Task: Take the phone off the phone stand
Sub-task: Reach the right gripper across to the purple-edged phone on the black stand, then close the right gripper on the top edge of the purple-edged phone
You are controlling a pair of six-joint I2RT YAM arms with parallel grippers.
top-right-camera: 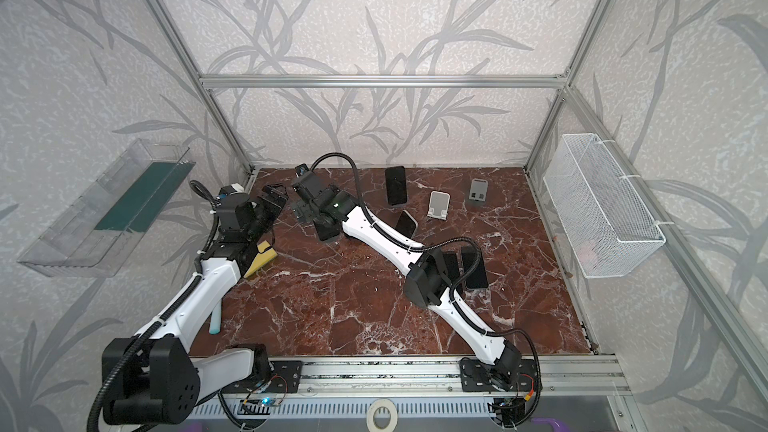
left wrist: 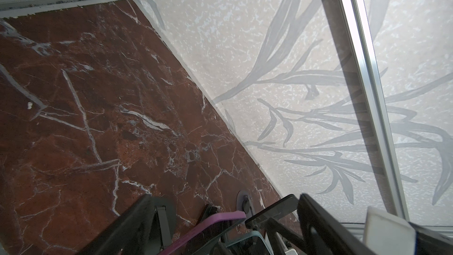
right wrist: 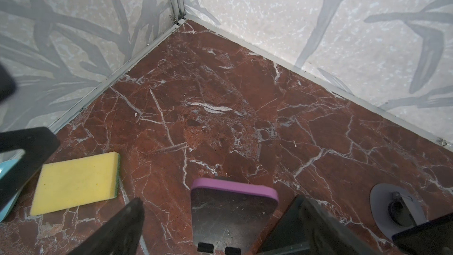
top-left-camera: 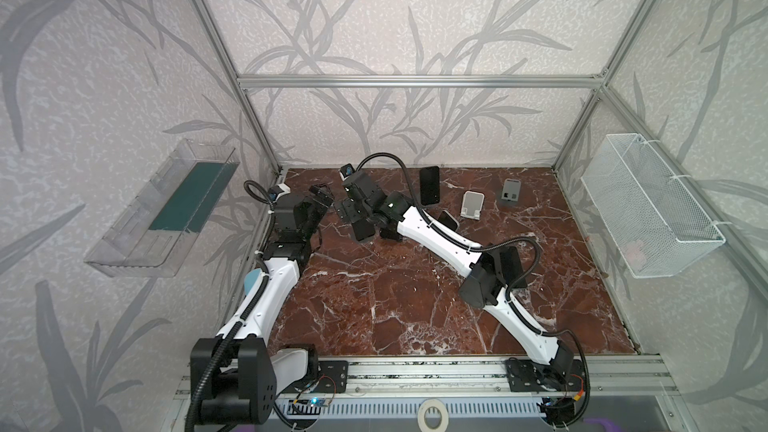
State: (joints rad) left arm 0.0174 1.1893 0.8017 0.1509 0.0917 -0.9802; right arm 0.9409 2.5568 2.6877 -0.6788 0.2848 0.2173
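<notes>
A phone in a purple case (right wrist: pixel 232 207) leans upright on a phone stand, of which only two black lips (right wrist: pixel 206 247) show at its foot. My right gripper (right wrist: pixel 219 201) is open and straddles the phone, with a gap on each side. In both top views this gripper (top-left-camera: pixel 374 234) slants left over the phone and hides much of it. My left gripper (left wrist: pixel 225 197) sits to the left (top-left-camera: pixel 322 195), fingers wide apart. From there I see the purple phone (left wrist: pixel 208 226) edge-on. A teal-edged thing (left wrist: pixel 245 241) shows low between the left fingers; whether it is touched I cannot tell.
A yellow sponge (right wrist: pixel 76 180) lies beside the phone. A grey round-base stand (right wrist: pixel 392 207) holds a dark phone (right wrist: pixel 421 236). A loose black phone (top-left-camera: pixel 429 191), a white stand (top-left-camera: pixel 471 205) and a grey stand (top-left-camera: pixel 510 193) sit at the back. Wire basket (top-left-camera: pixel 648 209) on the right wall.
</notes>
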